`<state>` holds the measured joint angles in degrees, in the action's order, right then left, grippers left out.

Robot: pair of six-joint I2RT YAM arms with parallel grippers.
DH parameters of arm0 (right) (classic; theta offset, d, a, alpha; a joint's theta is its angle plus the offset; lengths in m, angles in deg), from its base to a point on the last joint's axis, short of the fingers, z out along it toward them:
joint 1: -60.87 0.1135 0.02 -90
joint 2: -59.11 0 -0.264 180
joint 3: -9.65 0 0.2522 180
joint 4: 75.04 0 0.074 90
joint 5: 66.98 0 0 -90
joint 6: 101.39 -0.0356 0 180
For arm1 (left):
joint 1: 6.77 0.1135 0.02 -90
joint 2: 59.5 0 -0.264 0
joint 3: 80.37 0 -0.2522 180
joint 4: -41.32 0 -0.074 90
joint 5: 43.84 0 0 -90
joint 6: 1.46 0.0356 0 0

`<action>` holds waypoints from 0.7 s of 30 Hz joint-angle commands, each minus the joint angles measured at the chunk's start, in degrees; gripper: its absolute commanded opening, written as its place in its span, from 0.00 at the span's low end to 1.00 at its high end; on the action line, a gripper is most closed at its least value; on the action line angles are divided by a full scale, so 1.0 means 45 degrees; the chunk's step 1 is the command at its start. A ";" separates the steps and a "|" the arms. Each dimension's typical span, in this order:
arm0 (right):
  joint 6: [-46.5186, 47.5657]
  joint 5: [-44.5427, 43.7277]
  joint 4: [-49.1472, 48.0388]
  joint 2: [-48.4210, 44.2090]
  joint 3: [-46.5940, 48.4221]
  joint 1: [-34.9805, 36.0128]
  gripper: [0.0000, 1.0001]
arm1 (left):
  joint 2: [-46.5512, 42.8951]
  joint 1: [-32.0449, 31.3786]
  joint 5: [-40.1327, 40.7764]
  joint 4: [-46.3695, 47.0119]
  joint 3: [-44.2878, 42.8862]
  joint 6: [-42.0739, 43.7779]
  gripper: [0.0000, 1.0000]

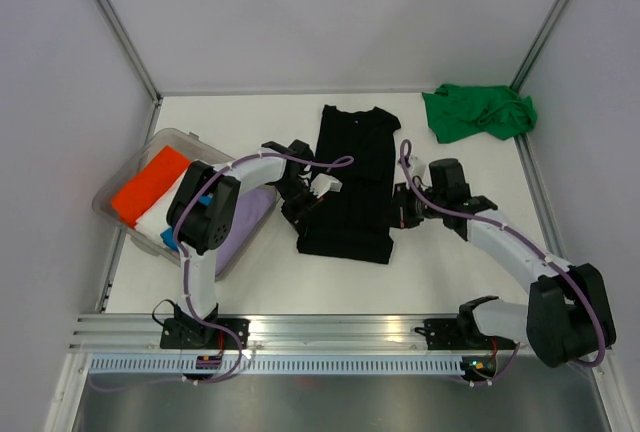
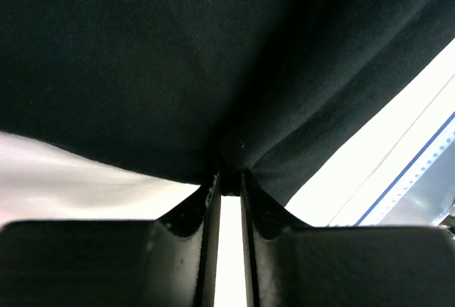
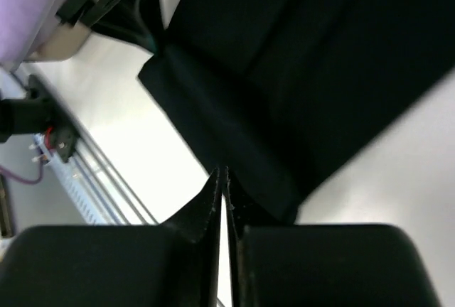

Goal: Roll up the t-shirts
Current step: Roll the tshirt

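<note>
the black t-shirt (image 1: 350, 177) lay flat at the middle of the bench (image 1: 450, 272), folded into a narrow strip, its long axis running from near to far with the collar end at the far side and the hem end nearest the arm bases. the left arm rose from its base, bent at a high elbow and reached rightward to the strip's left edge; the left pincer (image 2: 227, 182) was clamped on that edge of black cloth, fingers almost together. the right arm stretched low and leftward from the near right, its right pincer (image 3: 225, 175) hovering empty above the shirt's right edge, fingers pressed close. the green t-shirt (image 1: 478, 114) sat crumpled at the far right corner. the clear tub (image 1: 115, 187) on the left held an orange t-shirt (image 1: 148, 184) and a lilac t-shirt (image 1: 245, 217)
</note>
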<state>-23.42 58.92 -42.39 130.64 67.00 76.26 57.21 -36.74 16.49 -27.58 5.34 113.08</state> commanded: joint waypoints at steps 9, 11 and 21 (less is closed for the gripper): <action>-0.1820 -0.0633 -0.4590 0.1760 -0.2539 0.0778 0.01 | -0.1129 0.0079 0.0636 0.0298 -0.0580 -0.0530 0.33; -0.1371 -0.0790 -0.4512 0.2169 -0.2734 0.0797 0.00 | -0.1440 0.0079 0.0559 0.0609 -0.0581 -0.0647 0.34; -0.0569 -0.1220 -0.3790 0.2699 -0.2149 0.0777 0.01 | -0.2242 0.0158 0.3193 0.3364 0.0416 -0.0514 0.33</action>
<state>-28.71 55.19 -59.85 142.05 55.11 79.83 47.63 -36.35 24.07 -17.50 6.25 110.19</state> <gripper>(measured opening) 0.004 0.335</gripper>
